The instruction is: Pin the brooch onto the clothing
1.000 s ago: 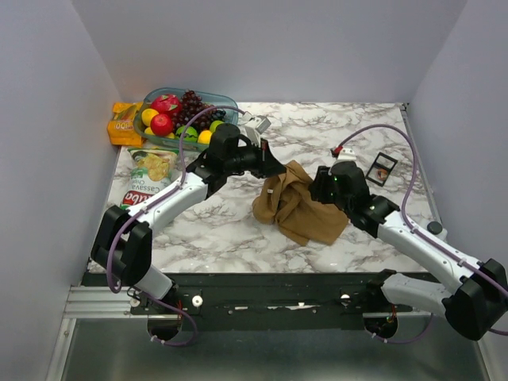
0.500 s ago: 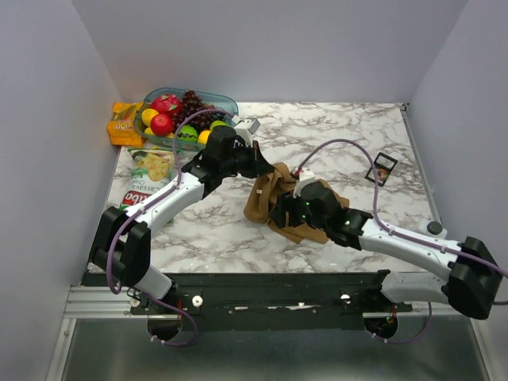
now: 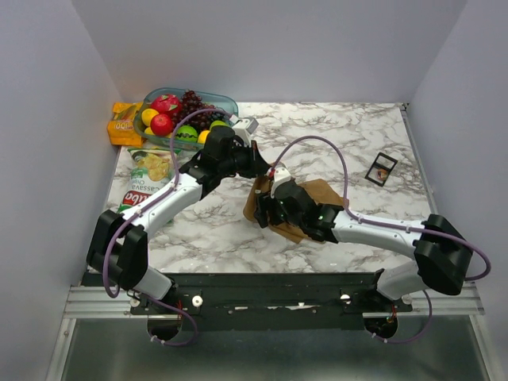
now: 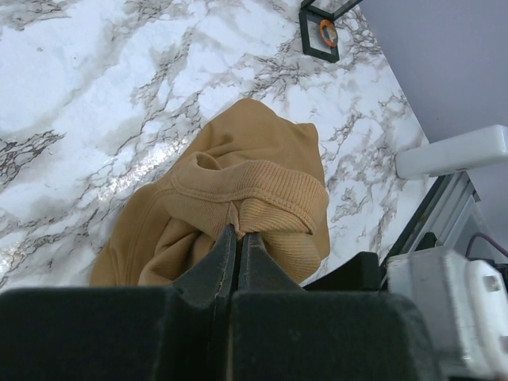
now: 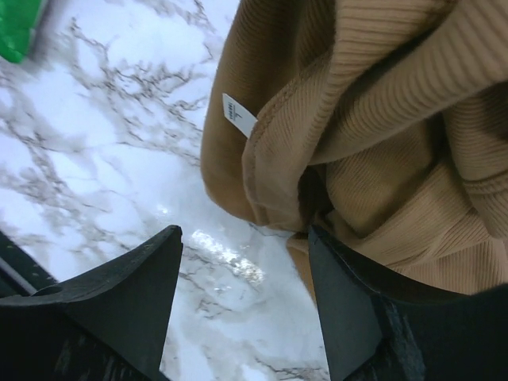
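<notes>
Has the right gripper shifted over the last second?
Yes. The right gripper swung left, away from the black frame, to the left edge of the tank top.

The chips bag (image 3: 147, 178) is showing the word "CASSAVA" in dark letters, with a red logo below it that is partly hidden and not readable in full. The orange packet (image 3: 123, 125) is carrying print too blurred to read. A white tag (image 5: 239, 115) on the clothing (image 5: 381, 143) is bearing tiny, illegible print.

I've swung my right gripper (image 3: 267, 210) leftward across the clothing (image 3: 324, 193) to its left edge, jaws now spread wider.
</notes>
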Robot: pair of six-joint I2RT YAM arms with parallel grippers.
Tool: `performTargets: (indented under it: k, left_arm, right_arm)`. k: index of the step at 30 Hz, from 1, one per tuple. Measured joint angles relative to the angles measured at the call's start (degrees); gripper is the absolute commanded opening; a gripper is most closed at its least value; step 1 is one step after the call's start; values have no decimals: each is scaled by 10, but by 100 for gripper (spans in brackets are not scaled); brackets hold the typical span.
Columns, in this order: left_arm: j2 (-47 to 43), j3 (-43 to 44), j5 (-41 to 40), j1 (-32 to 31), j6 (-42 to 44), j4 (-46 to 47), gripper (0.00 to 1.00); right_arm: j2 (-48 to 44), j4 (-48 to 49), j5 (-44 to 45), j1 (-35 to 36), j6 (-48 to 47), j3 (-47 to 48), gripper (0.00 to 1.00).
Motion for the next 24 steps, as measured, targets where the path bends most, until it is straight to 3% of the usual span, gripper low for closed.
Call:
performTargets:
  k: [8,17,20,23,24]
  left_arm:
    - [-11,0,0,1,5,-7,0]
    - [-25,0,-7,6,15,-14,0]
    - [-26,0,-8,8,15,-14,0]
    - [-26,0,-8,10,15,-14,0]
    - [-26,0,-9,10,15,-14,0]
  right_arm:
    - [49,17,14,-12,-55,17,74]
    - [92,82,-14,-20,-81,15,61]
    - [95,106,-21,-20,-92,8,49]
    - [95,130,-34,-20,-104,1,31]
    - [95,137,-42,-20,-108,1,19]
